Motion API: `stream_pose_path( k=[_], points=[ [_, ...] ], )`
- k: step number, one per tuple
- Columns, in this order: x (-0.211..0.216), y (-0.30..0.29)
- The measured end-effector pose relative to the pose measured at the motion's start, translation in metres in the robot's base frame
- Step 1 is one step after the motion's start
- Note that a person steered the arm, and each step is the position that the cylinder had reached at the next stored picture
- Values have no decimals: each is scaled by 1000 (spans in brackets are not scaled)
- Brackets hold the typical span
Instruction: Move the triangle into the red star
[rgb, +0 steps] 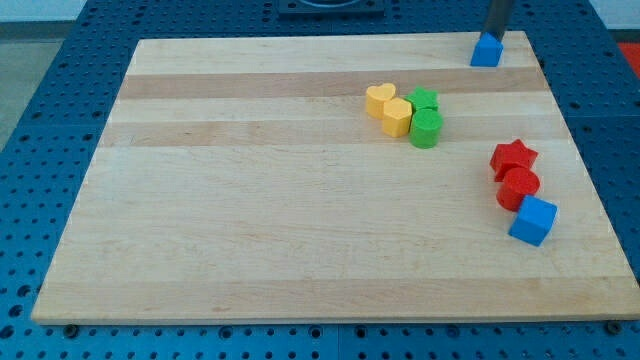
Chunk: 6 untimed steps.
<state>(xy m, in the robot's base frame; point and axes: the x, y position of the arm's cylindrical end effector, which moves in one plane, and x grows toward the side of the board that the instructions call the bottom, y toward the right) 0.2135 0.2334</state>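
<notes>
The blue triangle block sits at the board's top right edge. My tip is right behind it, at its upper right side, touching or nearly touching it. The red star lies well below the triangle, toward the view's right edge. A red round block touches the star's lower side. A blue cube sits just below that.
A yellow heart-like block, a yellow hexagon and a green star with a green cylinder cluster left of the line between triangle and red star. The wooden board lies on a blue perforated table.
</notes>
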Motion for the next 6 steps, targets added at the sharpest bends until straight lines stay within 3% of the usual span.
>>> stream_pose_path(
  k=[3, 6],
  points=[
    [42, -38],
    [95, -41]
  ],
)
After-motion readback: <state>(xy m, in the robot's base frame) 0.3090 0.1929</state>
